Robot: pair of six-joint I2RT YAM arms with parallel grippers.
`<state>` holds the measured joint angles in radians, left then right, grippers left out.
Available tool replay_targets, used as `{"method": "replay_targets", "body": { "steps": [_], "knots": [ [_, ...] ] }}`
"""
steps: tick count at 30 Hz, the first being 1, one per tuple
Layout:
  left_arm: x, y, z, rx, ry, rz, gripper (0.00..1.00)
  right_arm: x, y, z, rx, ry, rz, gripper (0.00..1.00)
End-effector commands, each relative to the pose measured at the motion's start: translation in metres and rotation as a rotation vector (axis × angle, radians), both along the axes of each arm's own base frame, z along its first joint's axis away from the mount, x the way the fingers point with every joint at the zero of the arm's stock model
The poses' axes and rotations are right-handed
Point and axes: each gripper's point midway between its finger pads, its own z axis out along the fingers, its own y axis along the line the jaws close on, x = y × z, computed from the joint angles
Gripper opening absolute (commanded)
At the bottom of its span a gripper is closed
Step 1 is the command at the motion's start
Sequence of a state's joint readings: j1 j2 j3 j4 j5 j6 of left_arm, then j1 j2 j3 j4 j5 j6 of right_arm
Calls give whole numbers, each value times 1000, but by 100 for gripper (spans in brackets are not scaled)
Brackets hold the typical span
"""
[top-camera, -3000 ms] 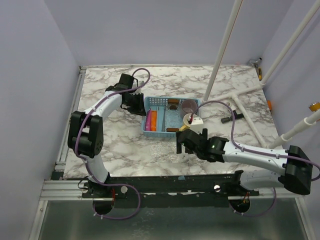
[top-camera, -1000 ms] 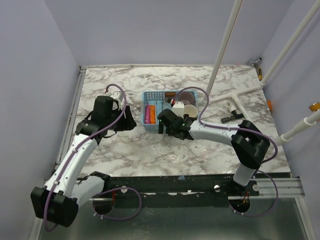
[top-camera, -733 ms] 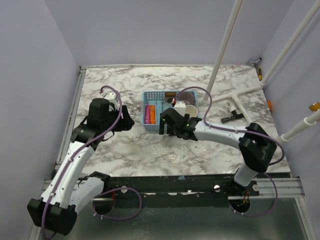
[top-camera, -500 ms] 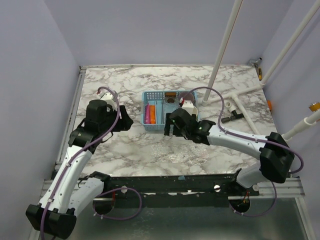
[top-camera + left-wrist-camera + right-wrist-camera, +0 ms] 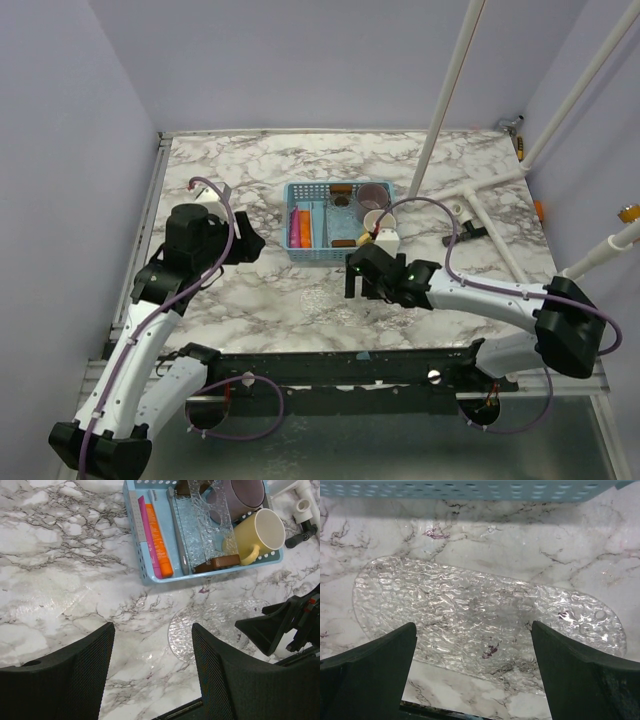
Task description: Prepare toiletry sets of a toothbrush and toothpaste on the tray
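**A:** Start close in. What is the right hand doing?

**B:** The right hand (image 5: 474, 627) hangs low over the marble surface (image 5: 60, 555), fingers spread wide and empty. A clear rippled oval dish (image 5: 420, 590) lies flat right under them.

**A:** And past its fingertips?

**B:** The near wall of the tray (image 5: 470, 489), just beyond the dish and not touching it.

**A:** The left hand?

**B:** The left hand (image 5: 152, 635) is partly spread and holds nothing. Ahead of it, in the tray's closest side, the pink toothpaste (image 5: 147, 535) and orange toothpaste (image 5: 159, 542) lie side by side. The toothbrush (image 5: 178, 532) runs alongside the orange one. Farther off sit a brown block (image 5: 220, 562), a yellow mug (image 5: 260, 535) and a purple-grey mug (image 5: 240, 495).

**A:** So what is the step?

**B:** My guess is lifting that dish. It looks flat and slick, so I'd straddle its narrow width, press the tips right down to the surface, and close slowly. I'd also keep clear of the tray wall.
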<state>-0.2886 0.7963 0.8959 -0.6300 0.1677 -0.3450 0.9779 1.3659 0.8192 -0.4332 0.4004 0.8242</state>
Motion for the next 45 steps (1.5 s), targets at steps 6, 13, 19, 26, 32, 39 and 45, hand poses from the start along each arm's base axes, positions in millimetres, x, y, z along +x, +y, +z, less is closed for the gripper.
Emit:
{"method": "replay_targets", "body": {
  "steps": [6,13,19,26,32,39,45],
  "knots": [
    [-4,-2,5,-23,-24,-5,64,-18,-8,-25,-31,22,-94,100],
    [-5,1,9,-27,-46,11,64,-25,-1,-40,-83,30,-121,100],
    [-5,2,11,-30,-54,21,64,-29,3,-50,-101,35,-131,100],
    [-5,2,10,-32,-52,19,64,-37,9,-60,-133,52,-109,100],
    [-5,1,10,-34,-50,18,64,-43,17,-67,-168,56,-76,100],
    [-5,2,10,-31,-51,21,64,-54,26,-74,-187,71,-24,100],
    [-5,3,10,-28,-53,26,64,-62,28,-77,-189,78,-14,100]
  ]
}}
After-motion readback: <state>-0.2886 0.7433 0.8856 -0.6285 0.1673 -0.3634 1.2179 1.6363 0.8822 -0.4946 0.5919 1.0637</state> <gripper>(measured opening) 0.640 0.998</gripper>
